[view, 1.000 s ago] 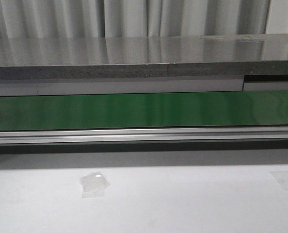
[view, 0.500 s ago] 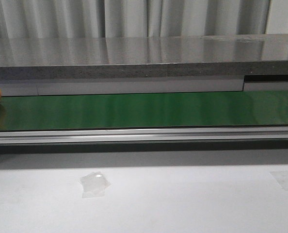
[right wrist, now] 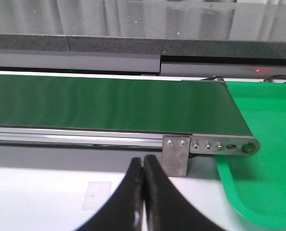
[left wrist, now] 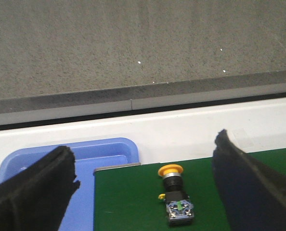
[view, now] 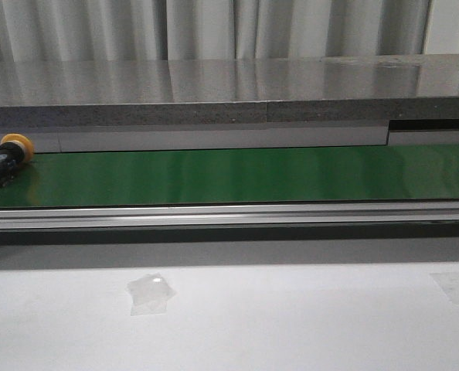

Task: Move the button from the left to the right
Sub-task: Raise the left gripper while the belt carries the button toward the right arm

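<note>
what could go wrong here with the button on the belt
The button lies on its side on the green belt, so it may roll or be awkward to grip. The left gripper is open but not yet around it, so a late close could miss.

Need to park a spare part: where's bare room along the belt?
The green belt is bare from right of the button to its right end beside the green tray. The white table in front is mostly open. The left end is crowded: button, blue tray.

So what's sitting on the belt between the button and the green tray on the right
Nothing: past the button, the front view shows bare green belt; the right wrist view shows it bare up to the green tray.
</note>
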Tool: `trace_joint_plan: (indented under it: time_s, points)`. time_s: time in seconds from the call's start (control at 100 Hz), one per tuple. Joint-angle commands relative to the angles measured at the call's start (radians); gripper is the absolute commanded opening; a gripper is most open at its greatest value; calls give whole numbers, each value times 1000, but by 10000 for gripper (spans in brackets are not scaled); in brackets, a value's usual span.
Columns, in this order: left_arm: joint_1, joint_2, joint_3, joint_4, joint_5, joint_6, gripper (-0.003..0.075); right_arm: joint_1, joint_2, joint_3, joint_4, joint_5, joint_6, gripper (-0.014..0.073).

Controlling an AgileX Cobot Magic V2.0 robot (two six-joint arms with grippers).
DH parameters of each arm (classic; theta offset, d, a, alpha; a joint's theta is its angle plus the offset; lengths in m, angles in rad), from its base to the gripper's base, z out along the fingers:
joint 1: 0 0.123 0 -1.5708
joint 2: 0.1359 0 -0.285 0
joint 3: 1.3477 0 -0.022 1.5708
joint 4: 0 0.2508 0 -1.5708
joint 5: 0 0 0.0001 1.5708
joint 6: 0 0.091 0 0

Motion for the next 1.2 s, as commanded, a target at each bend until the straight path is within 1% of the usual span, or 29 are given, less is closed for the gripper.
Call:
trace_joint_plan:
  time_s: [0.0,0.18,0.33,0.41,0.51,0.69,0.74,0.81,0.84,0.86,0.9,0.93,0.98,1.0,1.03,1.06,1.07,1.19]
  points:
    - [-5,-87,67,-60,-147,48,568,-4,-12,-16,-5,-81,0,-68]
    - [-10,-242,288,-158,-284,122,568,-4,-12,-16,-5,-81,0,-68]
    - [-67,-355,429,-187,-388,144,568,-4,-12,-16,-5,-81,0,-68]
    - [-101,-396,464,-189,-423,144,568,-4,-12,-16,-5,-81,0,-68]
    - [-128,-414,478,-189,-419,144,568,-4,-12,-16,-5,-81,0,-68]
    - [-132,-414,478,-189,-413,144,554,-4,-12,-16,-5,-81,0,-68]
    - [-132,-414,478,-189,-413,144,522,-4,-12,-16,-5,-81,0,-68]
    - [-132,-414,478,-189,-415,144,439,-4,-12,-16,-5,-81,0,-68]
    - [-132,-414,478,-189,-415,144,383,-4,-12,-16,-5,-81,0,-68]
    - [-132,-414,478,-189,-415,144,359,-4,-12,-16,-5,-81,0,-68]
    - [-132,-414,478,-189,-415,144,270,-4,-12,-16,-5,-81,0,-68]
    - [-132,-414,478,-189,-415,144,231,-4,-12,-16,-5,-81,0,-68]
    - [-132,-414,478,-189,-415,144,123,-4,-12,-16,-5,-81,0,-68]
    - [-132,-414,478,-189,-415,144,97,-4,-12,-16,-5,-81,0,-68]
    - [-132,-414,478,-189,-415,144,33,-4,-12,-16,-5,-81,0,-68]
    - [-132,-414,478,-189,-415,144,-14,-4,-12,-16,-5,-81,0,-68]
    - [-132,-414,478,-189,-415,144,-23,-4,-12,-16,-5,-81,0,-68]
    - [-132,-414,478,-189,-415,144,-20,-4,-12,-16,-5,-81,0,-68]
